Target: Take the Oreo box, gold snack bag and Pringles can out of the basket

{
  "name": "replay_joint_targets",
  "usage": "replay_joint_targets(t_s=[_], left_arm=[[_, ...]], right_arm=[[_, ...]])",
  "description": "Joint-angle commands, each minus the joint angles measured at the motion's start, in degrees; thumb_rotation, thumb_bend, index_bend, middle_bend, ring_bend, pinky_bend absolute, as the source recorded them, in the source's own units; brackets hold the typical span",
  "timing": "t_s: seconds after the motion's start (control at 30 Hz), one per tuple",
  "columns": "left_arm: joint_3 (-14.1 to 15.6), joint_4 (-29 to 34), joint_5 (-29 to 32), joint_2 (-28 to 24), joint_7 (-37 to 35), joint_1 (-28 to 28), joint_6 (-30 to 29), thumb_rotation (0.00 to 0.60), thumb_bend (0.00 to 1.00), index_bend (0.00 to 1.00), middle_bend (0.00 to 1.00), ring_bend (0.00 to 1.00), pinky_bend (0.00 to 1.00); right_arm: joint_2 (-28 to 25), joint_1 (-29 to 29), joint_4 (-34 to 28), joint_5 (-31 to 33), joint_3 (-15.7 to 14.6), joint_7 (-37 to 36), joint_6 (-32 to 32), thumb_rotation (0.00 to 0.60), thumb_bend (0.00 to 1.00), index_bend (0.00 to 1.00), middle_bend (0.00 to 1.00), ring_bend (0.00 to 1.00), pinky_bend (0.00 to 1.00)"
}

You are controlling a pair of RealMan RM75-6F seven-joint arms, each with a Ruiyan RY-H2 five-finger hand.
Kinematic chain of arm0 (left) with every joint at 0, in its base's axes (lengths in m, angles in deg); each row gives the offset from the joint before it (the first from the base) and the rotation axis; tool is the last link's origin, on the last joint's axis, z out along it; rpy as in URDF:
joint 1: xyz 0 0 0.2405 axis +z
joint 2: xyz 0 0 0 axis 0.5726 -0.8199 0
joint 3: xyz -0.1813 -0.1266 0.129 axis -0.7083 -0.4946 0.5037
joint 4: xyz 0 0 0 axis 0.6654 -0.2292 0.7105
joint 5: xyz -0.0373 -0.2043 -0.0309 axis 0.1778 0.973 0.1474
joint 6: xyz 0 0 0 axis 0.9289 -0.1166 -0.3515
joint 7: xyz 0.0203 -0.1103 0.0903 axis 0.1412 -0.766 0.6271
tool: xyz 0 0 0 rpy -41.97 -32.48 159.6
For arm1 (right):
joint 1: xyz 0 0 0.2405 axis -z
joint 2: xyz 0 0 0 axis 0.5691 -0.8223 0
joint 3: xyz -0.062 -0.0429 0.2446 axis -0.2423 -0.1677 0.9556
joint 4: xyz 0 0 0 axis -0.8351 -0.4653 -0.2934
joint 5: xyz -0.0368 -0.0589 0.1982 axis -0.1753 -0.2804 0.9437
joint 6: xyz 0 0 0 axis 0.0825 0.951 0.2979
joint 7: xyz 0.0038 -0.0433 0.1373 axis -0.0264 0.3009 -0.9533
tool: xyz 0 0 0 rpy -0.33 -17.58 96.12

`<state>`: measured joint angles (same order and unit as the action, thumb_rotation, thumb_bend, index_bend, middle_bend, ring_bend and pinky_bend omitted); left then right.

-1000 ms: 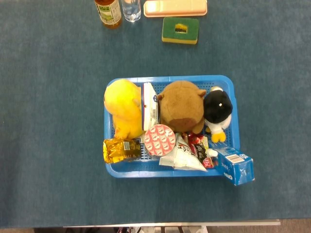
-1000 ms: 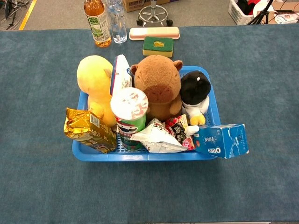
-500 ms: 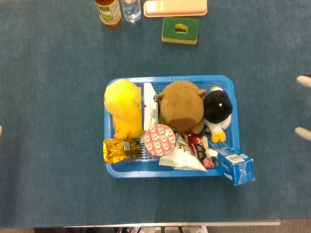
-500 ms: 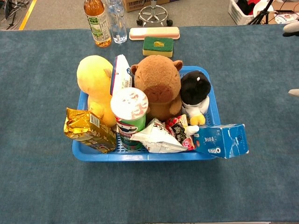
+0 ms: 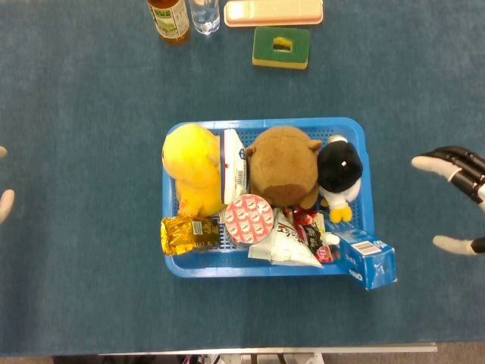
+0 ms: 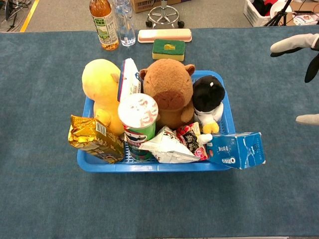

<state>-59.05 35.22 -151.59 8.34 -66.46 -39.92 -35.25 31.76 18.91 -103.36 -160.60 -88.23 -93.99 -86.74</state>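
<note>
The blue basket (image 5: 250, 122) stands mid-table. The blue Oreo box (image 5: 367, 260) (image 6: 235, 149) hangs over its front right corner. A gold snack bag (image 5: 186, 234) (image 6: 94, 138) leans over the front left rim. Between them the Pringles can (image 5: 248, 218) (image 6: 138, 124) stands upright with its red-printed foil lid facing up. My right hand (image 5: 464, 171) (image 6: 299, 44) hovers right of the basket with its fingers spread, holding nothing. Only the fingertips of my left hand (image 5: 4, 203) show at the left edge, apart and far from the basket.
A yellow plush (image 5: 193, 171), a brown plush (image 5: 282, 167), a black-and-white penguin (image 5: 339, 168) and white snack packets (image 5: 284, 244) fill the basket. At the far edge stand a tea bottle (image 5: 168, 19), a water bottle (image 5: 204, 14), a pink case (image 5: 273, 11) and a green sponge (image 5: 281, 47).
Both hands have come into view from the sides. The right hand has moved furthest in towards the basket. Nothing in the basket has shifted.
</note>
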Motion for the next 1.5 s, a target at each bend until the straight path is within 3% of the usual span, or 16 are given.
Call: replay_joint_targets(t_s=[0.03, 0.7, 1.5], left_arm=[[-0.1, 0.1, -0.1, 0.1, 0.0, -0.3, 0.2, 0.600, 0.27, 0.32, 0.35, 0.31, 0.51], [-0.5, 0.4, 0.2, 0.2, -0.3, -1.0, 0.4, 0.600, 0.27, 0.32, 0.35, 0.31, 0.51], [-0.9, 1.7, 0.7, 0.8, 1.6, -1.1, -0.3, 0.600, 0.27, 0.32, 0.35, 0.31, 0.51]], right_arm=[[-0.7, -0.6, -0.7, -0.9, -0.8, -0.7, 0.8, 0.600, 0.00, 0.17, 0.23, 0.16, 0.45], [-3.9, -9.0, -3.0, -7.5, -4.4, -10.7, 8.5, 0.600, 0.00, 0.17, 0.25, 0.16, 0.45], [-3.0, -15.2, -2.0, -9.3, -6.0, -11.5, 13.6, 0.600, 0.00, 0.17, 0.26, 0.17, 0.45]])
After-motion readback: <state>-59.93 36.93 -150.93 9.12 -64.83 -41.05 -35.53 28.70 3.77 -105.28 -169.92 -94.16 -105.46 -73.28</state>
